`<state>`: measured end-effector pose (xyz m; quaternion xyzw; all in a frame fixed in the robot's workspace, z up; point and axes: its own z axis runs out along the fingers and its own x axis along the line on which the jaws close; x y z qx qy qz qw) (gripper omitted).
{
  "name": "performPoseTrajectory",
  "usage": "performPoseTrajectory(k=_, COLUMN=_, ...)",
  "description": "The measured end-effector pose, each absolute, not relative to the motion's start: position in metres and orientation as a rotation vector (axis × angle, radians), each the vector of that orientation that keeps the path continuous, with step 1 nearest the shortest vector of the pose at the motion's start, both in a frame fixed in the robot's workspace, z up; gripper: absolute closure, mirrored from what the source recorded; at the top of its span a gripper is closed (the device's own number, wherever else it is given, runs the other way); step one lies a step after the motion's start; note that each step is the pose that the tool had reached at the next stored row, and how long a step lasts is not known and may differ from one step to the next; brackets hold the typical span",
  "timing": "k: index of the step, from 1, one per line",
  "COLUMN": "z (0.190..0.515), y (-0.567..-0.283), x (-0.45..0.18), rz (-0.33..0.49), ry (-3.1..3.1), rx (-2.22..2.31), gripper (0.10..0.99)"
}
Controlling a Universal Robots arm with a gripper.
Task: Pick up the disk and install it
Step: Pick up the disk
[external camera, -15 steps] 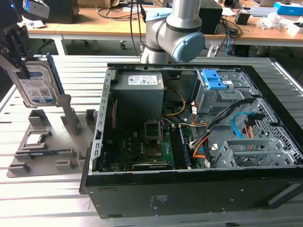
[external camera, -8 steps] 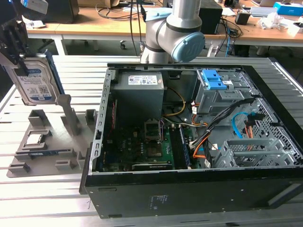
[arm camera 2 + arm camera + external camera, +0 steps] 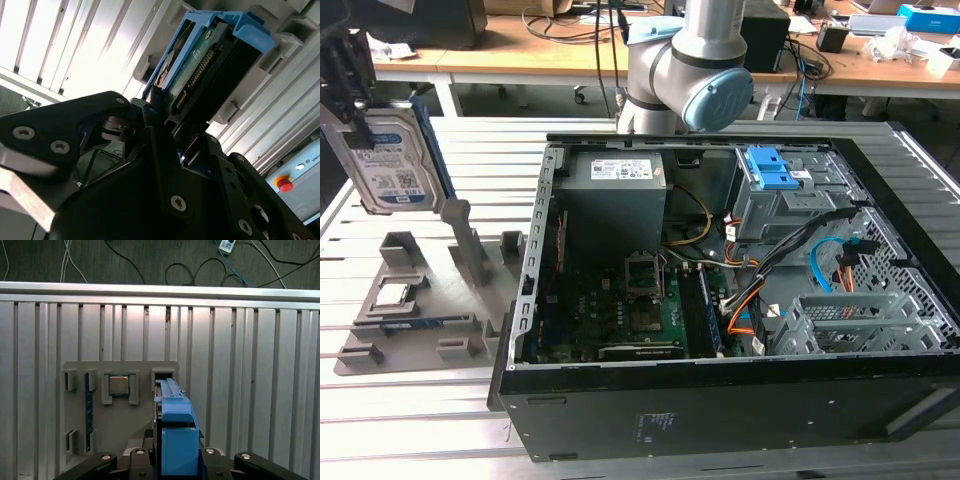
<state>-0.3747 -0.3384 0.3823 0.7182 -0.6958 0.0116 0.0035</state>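
The disk (image 3: 395, 165), silver-grey with a white-and-blue label and a blue carrier frame, hangs upright in the air at the exterior view's far left, above the grey fixture plate (image 3: 420, 290). My gripper (image 3: 355, 115) is shut on its upper end. In the second wrist view the disk (image 3: 210, 55) sticks out from between my black fingers (image 3: 155, 135), connector edge showing. The first wrist view looks down along the disk's blue frame (image 3: 175, 440), with the gripper (image 3: 177, 467) clamped around it and the fixture's empty slot (image 3: 162, 375) just beyond.
The open computer case (image 3: 720, 400) lies to the exterior view's right of the fixture. Inside it are a grey power supply (image 3: 615, 190), a drive cage with a blue latch (image 3: 770, 175) and loose cables. The fixture holds a processor chip (image 3: 119, 385). The arm's base (image 3: 685, 70) stands behind the case.
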Motion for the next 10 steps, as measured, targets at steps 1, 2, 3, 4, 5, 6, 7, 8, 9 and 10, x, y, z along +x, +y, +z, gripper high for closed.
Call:
performPoseTrajectory(k=1, z=0.384, y=-0.338, x=-0.375, rz=0.036, ry=-2.181, rx=2.251, gripper=0.722)
performPoseTrajectory(k=2, z=0.385, y=-0.338, x=-0.375, rz=0.036, ry=-2.181, rx=2.251, gripper=0.722)
performPoseTrajectory(k=3, z=0.387, y=-0.338, x=-0.375, rz=0.036, ry=-2.181, rx=2.251, gripper=0.722)
performPoseTrajectory(k=4, z=0.389, y=-0.338, x=-0.375, rz=0.036, ry=-2.181, rx=2.251, gripper=0.722)
performPoseTrajectory(k=5, z=0.392, y=-0.338, x=-0.375, rz=0.036, ry=-2.181, rx=2.251, gripper=0.722)
performPoseTrajectory(k=6, z=0.394, y=-0.338, x=-0.375, rz=0.036, ry=-2.181, rx=2.251, gripper=0.722)
performPoseTrajectory(k=7, z=0.395, y=-0.338, x=-0.375, rz=0.036, ry=-2.181, rx=2.251, gripper=0.722)
performPoseTrajectory(k=8, z=0.397, y=-0.338, x=-0.375, rz=0.036, ry=-2.181, rx=2.251, gripper=0.722)
performPoseTrajectory(k=9, z=0.399, y=-0.338, x=-0.375, rz=0.036, ry=-2.181, rx=2.251, gripper=0.722)
performPoseTrajectory(k=10, z=0.4, y=-0.338, x=-0.375, rz=0.036, ry=-2.181, rx=2.251, gripper=0.722)
